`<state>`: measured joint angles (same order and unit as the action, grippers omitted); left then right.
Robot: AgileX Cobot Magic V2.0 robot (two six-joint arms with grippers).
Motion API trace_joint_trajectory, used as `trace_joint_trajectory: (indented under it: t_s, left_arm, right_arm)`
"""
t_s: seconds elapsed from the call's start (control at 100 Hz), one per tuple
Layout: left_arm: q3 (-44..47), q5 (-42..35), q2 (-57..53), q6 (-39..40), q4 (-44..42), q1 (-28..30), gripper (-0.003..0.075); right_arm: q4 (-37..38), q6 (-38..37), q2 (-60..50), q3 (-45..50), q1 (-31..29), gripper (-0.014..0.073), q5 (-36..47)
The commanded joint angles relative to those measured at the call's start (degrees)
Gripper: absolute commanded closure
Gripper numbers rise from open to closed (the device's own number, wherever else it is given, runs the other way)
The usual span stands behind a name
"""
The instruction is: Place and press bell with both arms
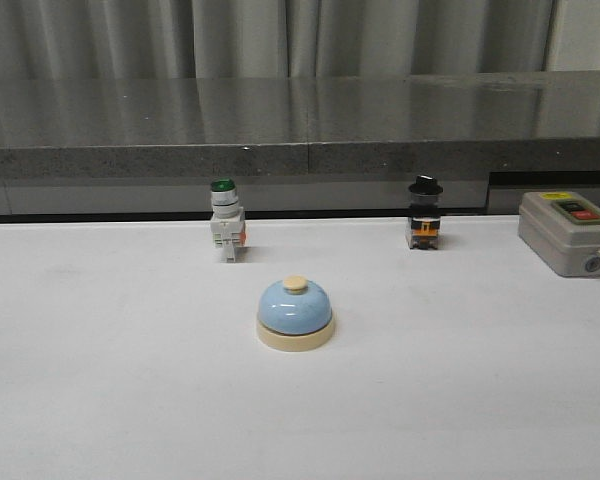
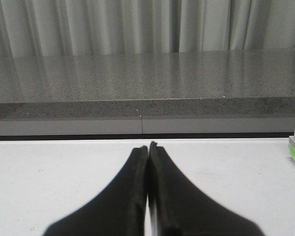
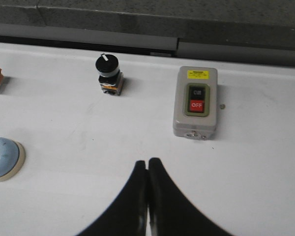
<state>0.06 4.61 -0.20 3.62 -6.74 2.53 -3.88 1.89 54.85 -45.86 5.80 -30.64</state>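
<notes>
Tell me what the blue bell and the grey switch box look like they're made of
The bell: its dome looks like glossy painted metal or enamel, judging by the sharp highlights; the cream base and knob look like matte plastic, though that's uncertain. The grey switch box: probably moulded plastic or painted metal, with a dull, even surface.

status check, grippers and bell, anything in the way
Left gripper shut, empty. Right gripper shut, empty. Bell upright on table, untouched. Nothing close around it.

left pincer point(image 2: 148, 147) closed; right pincer point(image 3: 147, 162) closed
</notes>
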Motion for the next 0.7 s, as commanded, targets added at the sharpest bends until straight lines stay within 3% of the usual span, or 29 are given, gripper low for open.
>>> trace_joint_trajectory:
  t_s: [0.0,0.42,0.69]
  left_arm:
    - [2.37,-5.0,-1.72,0.46,0.12,0.15,0.074]
    - [2.37,-5.0,-1.72,0.46,0.12,0.15,0.074]
    - [2.37,-5.0,-1.72,0.46,0.12,0.15,0.0739]
  right_arm:
    - [0.18,0.21,-6.34,2.14,-1.26,0.0652,4.74]
    - [0.38,0.21,-33.5,14.14,-1.32,0.0652,2.51]
    - [0.38,0.21,-36.84,14.14,-1.32,0.0652,1.12]
